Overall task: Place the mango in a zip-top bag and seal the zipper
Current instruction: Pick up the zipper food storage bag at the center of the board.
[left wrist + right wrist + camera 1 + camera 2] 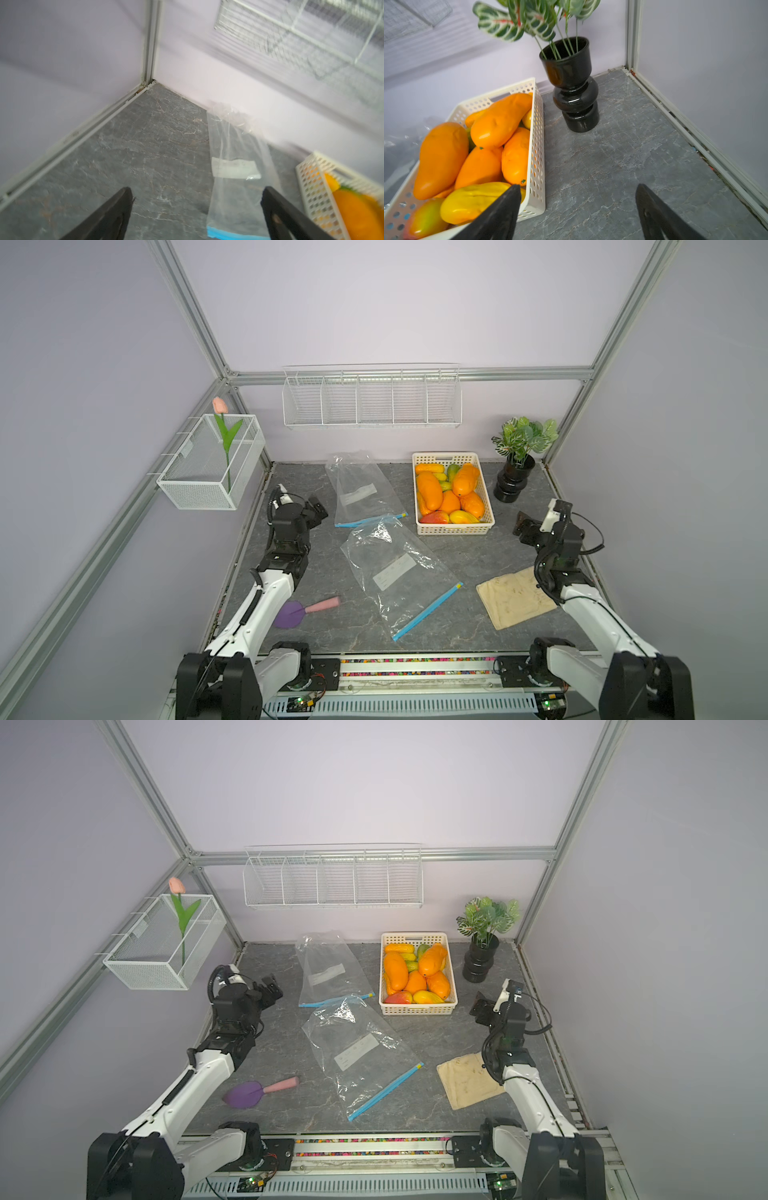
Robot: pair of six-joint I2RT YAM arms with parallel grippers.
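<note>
Top views run from a white mesh bin (199, 485) on the side wall, holding a pink tulip (219, 405). Next comes the left gripper (318, 510), poised above the grey tabletop (465, 556). Its fingers (122, 205) are spread wide with nothing between them. Nearer the robot's base lies a purple spatula (291, 613) with a pink handle.

Two clear zip-top bags lie flat at mid-table. The far bag (361, 493) and the near bag (395, 572) each have a blue zipper strip and a white label panel. The writing on both panels is too small to read, and the left wrist view shows the far bag's label (234, 169) only as a blur.

Just to the right stands a white perforated basket (453, 529). The mangoes (430, 491) are piled in it, none bagged. A black vase (513, 483) of leafy stems stands near its far corner.

The right gripper (524, 526) hovers beside the basket, jaws wide and empty. A beige cloth (513, 597) lies below its arm.
</note>
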